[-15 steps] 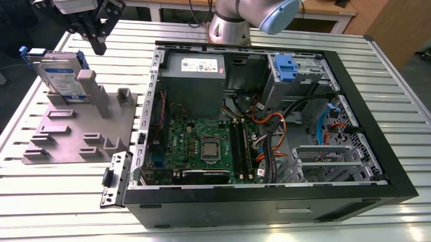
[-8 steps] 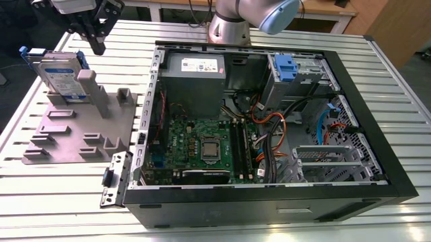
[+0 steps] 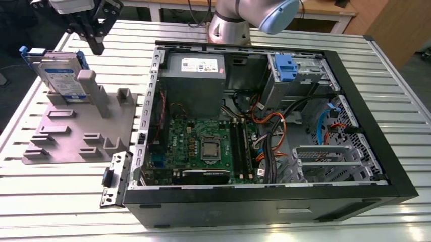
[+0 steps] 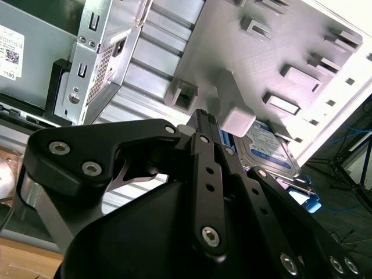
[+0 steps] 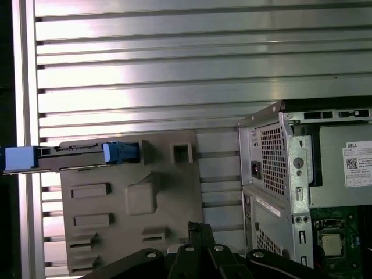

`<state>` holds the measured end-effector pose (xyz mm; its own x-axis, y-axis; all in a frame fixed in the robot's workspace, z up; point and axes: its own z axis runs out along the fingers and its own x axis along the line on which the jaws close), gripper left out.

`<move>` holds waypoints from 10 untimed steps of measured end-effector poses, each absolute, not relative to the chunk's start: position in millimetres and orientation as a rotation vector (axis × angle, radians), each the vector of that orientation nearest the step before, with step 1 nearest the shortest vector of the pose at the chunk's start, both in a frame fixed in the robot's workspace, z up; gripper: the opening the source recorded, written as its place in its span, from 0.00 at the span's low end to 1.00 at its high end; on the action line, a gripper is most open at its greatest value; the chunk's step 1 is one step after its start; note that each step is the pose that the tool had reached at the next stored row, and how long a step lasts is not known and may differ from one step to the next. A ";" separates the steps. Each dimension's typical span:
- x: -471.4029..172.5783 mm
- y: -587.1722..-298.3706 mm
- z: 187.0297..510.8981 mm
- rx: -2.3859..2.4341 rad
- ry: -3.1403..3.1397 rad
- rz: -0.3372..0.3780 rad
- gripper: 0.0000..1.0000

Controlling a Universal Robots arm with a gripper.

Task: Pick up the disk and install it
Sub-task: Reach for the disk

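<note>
The disk (image 3: 62, 75) stood upright on the grey plate (image 3: 67, 121). The gripper (image 3: 98, 49) hung just above it, jaws pressed together and empty. Descending like this, I think, could knock the disk over.

Light: bright, even, from overhead. Glare: white bands on the table (image 5: 174, 75) slats in the first wrist view; plate (image 4: 290, 35) washed pale in the second wrist view. Shadow: soft and short beside the case (image 3: 269, 201) walls; case interior dim.

Black pincer (image 4: 203, 119) (silver screws (image 4: 210, 234)), grey arm (image 3: 229, 22), blue cap (image 3: 279, 15)
</note>
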<state>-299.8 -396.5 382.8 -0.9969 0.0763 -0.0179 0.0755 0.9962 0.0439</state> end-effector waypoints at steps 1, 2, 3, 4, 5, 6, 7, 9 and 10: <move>-300.0 -396.5 382.8 0.119 3.119 0.067 0.11; -300.2 -396.5 382.8 0.119 3.119 0.067 0.11; -300.5 -396.5 382.8 0.119 3.119 0.067 0.11; -300.7 -396.5 382.8 0.119 3.119 0.067 0.11; -301.0 -396.5 382.8 0.119 3.119 0.067 0.11; -301.2 -396.5 382.7 0.119 3.119 0.067 0.11; -301.5 -396.5 382.7 0.119 3.119 0.067 0.11; -301.9 -396.5 382.6 0.119 3.119 0.067 0.11; -302.2 -396.5 382.6 0.119 3.119 0.067 0.11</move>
